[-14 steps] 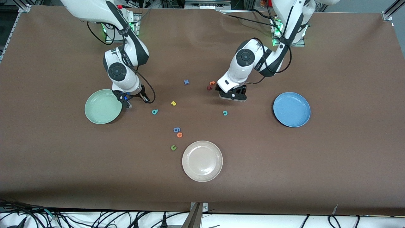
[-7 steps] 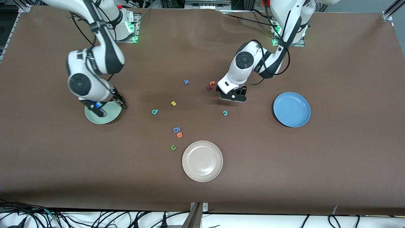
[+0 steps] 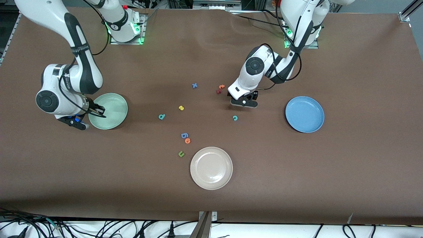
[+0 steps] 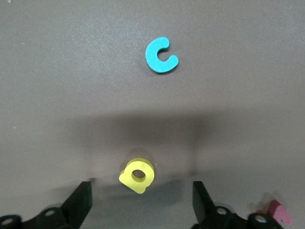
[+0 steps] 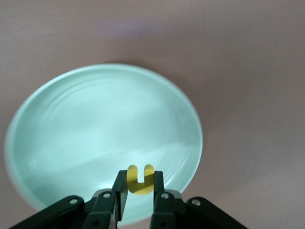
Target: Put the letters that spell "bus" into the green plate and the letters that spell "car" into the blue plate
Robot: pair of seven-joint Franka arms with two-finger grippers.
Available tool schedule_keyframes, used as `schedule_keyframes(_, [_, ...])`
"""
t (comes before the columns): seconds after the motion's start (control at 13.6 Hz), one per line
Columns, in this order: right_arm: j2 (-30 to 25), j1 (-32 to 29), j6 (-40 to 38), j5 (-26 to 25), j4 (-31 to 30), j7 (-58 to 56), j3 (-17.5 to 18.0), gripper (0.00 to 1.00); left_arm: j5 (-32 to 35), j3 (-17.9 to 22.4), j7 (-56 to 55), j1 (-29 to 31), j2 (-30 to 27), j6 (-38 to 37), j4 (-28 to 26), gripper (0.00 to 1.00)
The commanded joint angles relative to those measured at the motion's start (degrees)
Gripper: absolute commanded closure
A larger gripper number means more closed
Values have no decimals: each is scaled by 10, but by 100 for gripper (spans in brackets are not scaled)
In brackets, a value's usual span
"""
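My right gripper (image 3: 93,114) hangs over the edge of the green plate (image 3: 114,107), shut on a yellow u (image 5: 140,179); the plate (image 5: 95,129) is bare below it. My left gripper (image 3: 244,102) is low over the table with its fingers (image 4: 81,205) wide open on either side of a yellow a (image 4: 137,175), not touching it. A teal c (image 3: 235,118) (image 4: 161,55) lies just nearer to the front camera. A teal b (image 3: 161,116) and a yellow s (image 3: 181,107) lie mid-table. The blue plate (image 3: 304,114) stands toward the left arm's end.
Orange and red letters (image 3: 219,89) lie beside the left gripper, and a blue x (image 3: 194,85) lies near them. A blue letter (image 3: 184,135), an orange o (image 3: 187,140) and a dark green u (image 3: 181,153) lie beside a beige plate (image 3: 211,168).
The right arm swung from near the teal b across the green plate toward its own end of the table, carrying the yellow u. The left gripper stayed over the yellow a.
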Motion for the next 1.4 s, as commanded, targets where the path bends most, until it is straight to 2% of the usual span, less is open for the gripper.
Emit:
schedule_keyframes(0.0, [45,-13,43,1,4,-38,2,100,23,1,-11,2,4,6,5,14])
schedule_keyframes(0.15, [51,-14,50,1,3,-38,3,97,23,1,-12,2,8,6,14,22])
schedule_keyframes(0.22, [51,-14,50,1,2,-38,3,91,23,1,-12,2,8,6,14,27])
schedule_keyframes(0.37, [50,-14,50,1,3,-38,3,12,23,2,-12,2,8,6,14,40])
schedule_keyframes(0.44, [47,-14,48,1,3,-37,3,1,23,1,-12,2,8,6,14,43])
schedule_keyframes(0.74, [-6,-4,-18,1,14,-15,16,1,23,2,-12,2,9,6,13,53])
schedule_keyframes(0.88, [-30,-4,-39,2,20,30,43,1,23,2,-12,2,10,6,13,60])
schedule_keyframes(0.96, [-39,-4,-44,8,22,67,64,1,23,2,-12,2,10,6,13,67])
schedule_keyframes(1.18, [-41,-4,-38,51,31,167,116,1,23,2,-12,2,10,6,13,82])
schedule_keyframes(1.32, [-33,2,-9,58,33,225,147,1,23,2,-12,2,10,6,13,88])
